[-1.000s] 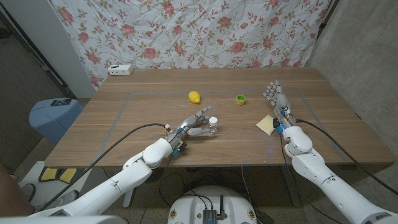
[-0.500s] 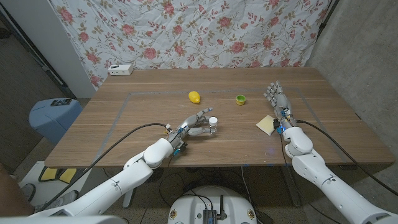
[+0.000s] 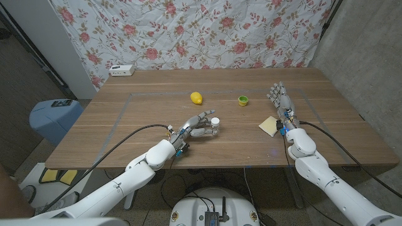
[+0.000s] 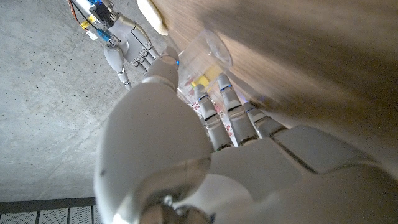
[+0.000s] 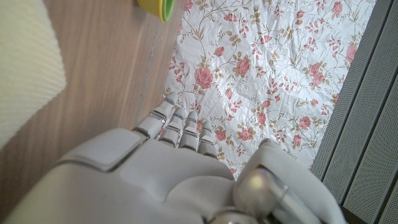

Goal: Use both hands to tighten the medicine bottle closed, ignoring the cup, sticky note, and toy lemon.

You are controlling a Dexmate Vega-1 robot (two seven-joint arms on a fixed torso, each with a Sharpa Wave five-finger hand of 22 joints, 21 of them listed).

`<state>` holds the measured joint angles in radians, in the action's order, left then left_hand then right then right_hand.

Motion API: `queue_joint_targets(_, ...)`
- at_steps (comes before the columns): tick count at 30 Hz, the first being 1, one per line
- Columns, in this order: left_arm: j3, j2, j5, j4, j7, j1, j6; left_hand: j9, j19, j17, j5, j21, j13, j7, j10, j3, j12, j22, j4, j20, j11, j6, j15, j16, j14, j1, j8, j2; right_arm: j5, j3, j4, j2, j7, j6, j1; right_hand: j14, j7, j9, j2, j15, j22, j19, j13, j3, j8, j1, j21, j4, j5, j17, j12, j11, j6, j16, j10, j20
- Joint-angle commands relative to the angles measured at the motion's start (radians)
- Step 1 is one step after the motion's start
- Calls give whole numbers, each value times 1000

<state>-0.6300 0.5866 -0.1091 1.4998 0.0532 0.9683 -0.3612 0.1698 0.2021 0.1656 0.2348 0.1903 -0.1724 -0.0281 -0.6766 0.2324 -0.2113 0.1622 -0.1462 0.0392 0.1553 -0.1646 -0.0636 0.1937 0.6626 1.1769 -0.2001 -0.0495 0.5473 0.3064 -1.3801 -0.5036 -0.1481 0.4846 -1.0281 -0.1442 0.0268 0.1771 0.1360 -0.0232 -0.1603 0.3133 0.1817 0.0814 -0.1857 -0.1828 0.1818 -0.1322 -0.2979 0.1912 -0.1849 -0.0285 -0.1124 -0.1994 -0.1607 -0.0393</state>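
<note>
- Tabletop [image 3: 157, 107]: wooden, with a floral cloth [image 3: 207, 31] hanging behind it.
- Left robot hand [image 3: 198, 127]: near the middle of the tabletop, fingers part open beside the bottle; it does not hold the bottle yet.
- Right robot hand [image 3: 279, 100]: well apart from the bottle, at the right side, fingers extended and apart, holding nothing.
- Sticky note [image 3: 269, 125]: pale yellow, just beside the right robot hand.
- Bottle [image 3: 215, 124]: small and clear with a white cap, standing on the tabletop at the left robot hand's fingertips, nearer the robot than the lemon [image 3: 197, 97] and the green cup [image 3: 242, 100].
- Left wrist view: shows the bottle's clear wall [image 4: 205, 53] and fingers [image 4: 211, 109] near it, with the right robot hand [image 4: 121, 37] beyond.
- Right wrist view: shows the cup's rim [image 5: 158, 7] and the sticky note [image 5: 28, 68].
</note>
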Motion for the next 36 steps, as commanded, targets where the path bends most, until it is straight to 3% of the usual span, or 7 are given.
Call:
queue_joint_targets(1,1,-2,3,-5,4,-4,-2,3,19,2,-8,2,-1,24,-27,-5,0,3,-2,149,-3,-15,-153,7,27,20,0,8,-3,-1,1,5,-6,4,-4,-4,4,2,0,4,-4,5,1,4,-2,4,3,-2,-8,2,-3,2,-6,2,-3,-11)
queue_joint_targets(15,8,-2,2,1,17,-1,4,4,38,2,-25,2,-3,54,-56,1,4,3,-5,150,-2,-42,-156,5,65,54,3,36,0,4,12,7,4,0,7,-3,5,2,0,3,-4,5,1,5,-3,6,3,-2,-8,1,-3,1,-7,2,-3,-12)
queue_joint_targets(31,17,2,2,26,31,2,19,4,42,0,-35,-1,-5,63,-66,-4,8,4,-1,154,-8,-55,-152,1,77,58,6,41,6,10,6,-3,14,-26,15,1,0,2,0,17,-4,5,1,7,-2,7,3,-1,-9,1,-4,-2,-6,4,-3,-16)
queue_joint_targets(33,17,2,2,30,32,1,23,4,43,0,-36,-1,-5,62,-66,-4,9,4,-1,155,-12,-56,-152,-1,77,58,6,42,7,10,5,-4,14,-29,16,1,-6,2,0,21,-4,5,1,8,-1,7,3,-1,-9,1,-4,-2,-5,4,-3,-15)
queue_joint_targets(36,18,1,3,37,33,-1,28,4,45,-1,-38,-1,-5,61,-70,-4,9,4,-2,159,-6,-62,-152,-3,78,60,5,42,10,10,7,-4,17,-29,17,1,-38,2,0,26,-4,7,1,9,-4,8,4,-1,-9,1,-4,-2,-11,4,-3,-20)
